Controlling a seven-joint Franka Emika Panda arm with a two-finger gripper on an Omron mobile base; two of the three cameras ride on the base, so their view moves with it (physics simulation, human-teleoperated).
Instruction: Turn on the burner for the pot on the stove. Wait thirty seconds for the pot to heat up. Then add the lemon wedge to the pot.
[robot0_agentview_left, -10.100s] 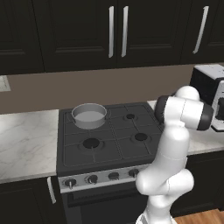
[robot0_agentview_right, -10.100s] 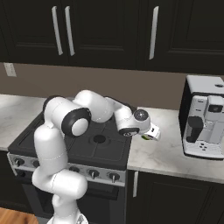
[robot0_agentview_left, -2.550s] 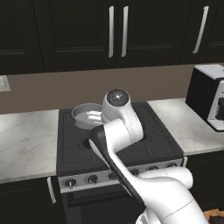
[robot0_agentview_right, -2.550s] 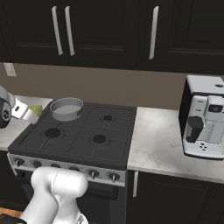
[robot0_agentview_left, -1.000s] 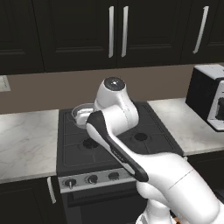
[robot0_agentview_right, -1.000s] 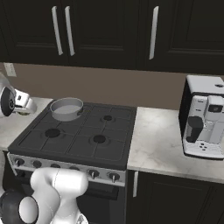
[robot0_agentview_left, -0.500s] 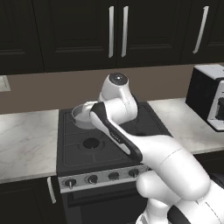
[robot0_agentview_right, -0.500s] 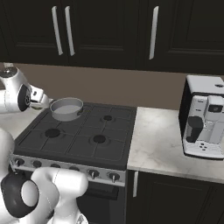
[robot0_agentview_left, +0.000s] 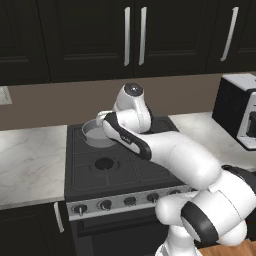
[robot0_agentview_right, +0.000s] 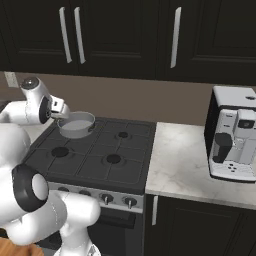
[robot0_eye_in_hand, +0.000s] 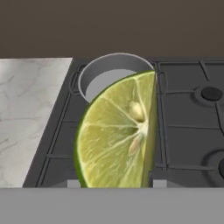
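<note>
Yellow-green lemon wedge (robot0_eye_in_hand: 118, 135) above stove (robot0_eye_in_hand: 183, 131), before silver pot (robot0_eye_in_hand: 109, 72).

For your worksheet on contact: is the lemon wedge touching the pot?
Apart. In the hand view the lemon wedge sits up at the claw, with the pot down on the stove beyond it.

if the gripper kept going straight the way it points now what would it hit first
Probably the pot: beyond the held lemon wedge, the gripper faces its open mouth on the stove, though depth is unclear.
</note>
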